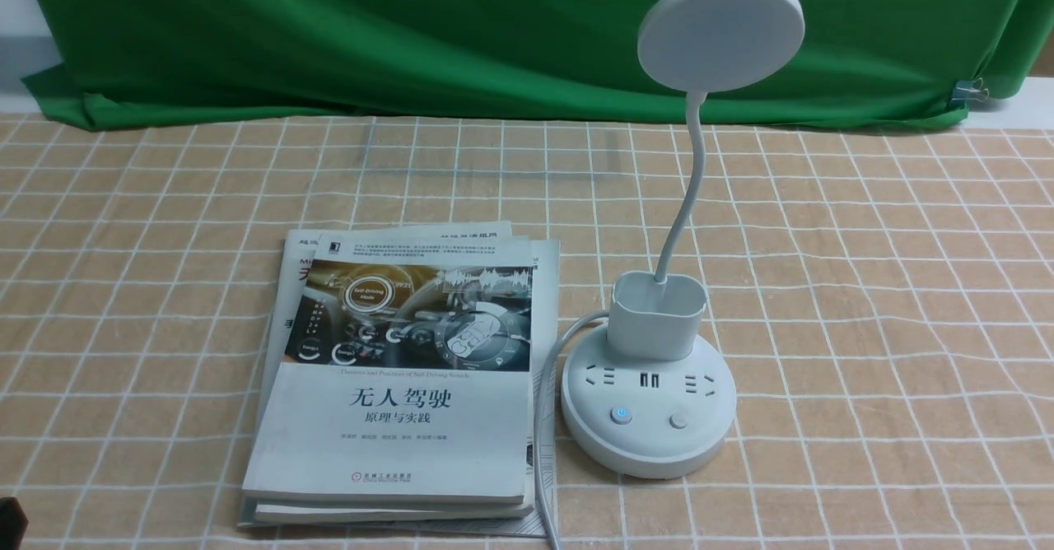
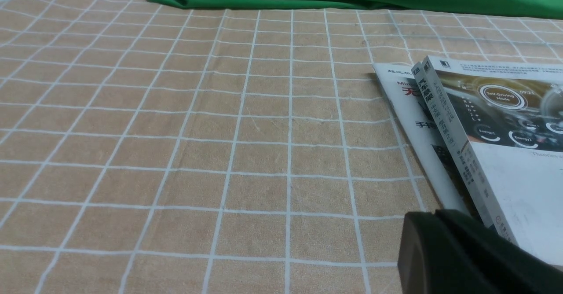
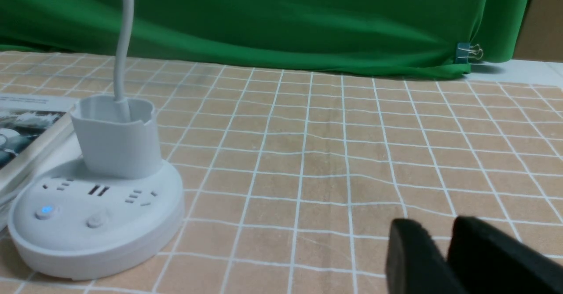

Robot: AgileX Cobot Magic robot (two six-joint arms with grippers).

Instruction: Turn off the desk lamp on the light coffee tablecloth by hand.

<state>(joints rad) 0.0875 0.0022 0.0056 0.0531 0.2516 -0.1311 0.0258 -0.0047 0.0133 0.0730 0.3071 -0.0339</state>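
Both grippers held nothing: my right gripper (image 3: 440, 245) showed a narrow gap between its fingers, my left gripper (image 2: 433, 241) looked nearly closed beside the books (image 1: 403, 377). On the tablecloth (image 1: 865, 286), right of centre in the front view, stood the lamp (image 1: 650, 402), buttons facing me, probably for reach. Only my right wrist view showed that gripper near the lamp's base; the front view missed it.

One desk lamp (image 1: 659, 352) stands on the one light coffee tablecloth (image 1: 865, 286). Its base carries two round buttons, one lit blue (image 1: 621, 415) and one plain (image 1: 678, 421). Beside it lies one stack of books (image 1: 395, 377), at least two volumes, the exact number unclear. One green backdrop cloth (image 1: 412, 31) hangs behind, with one binder clip (image 1: 972, 89) on it.
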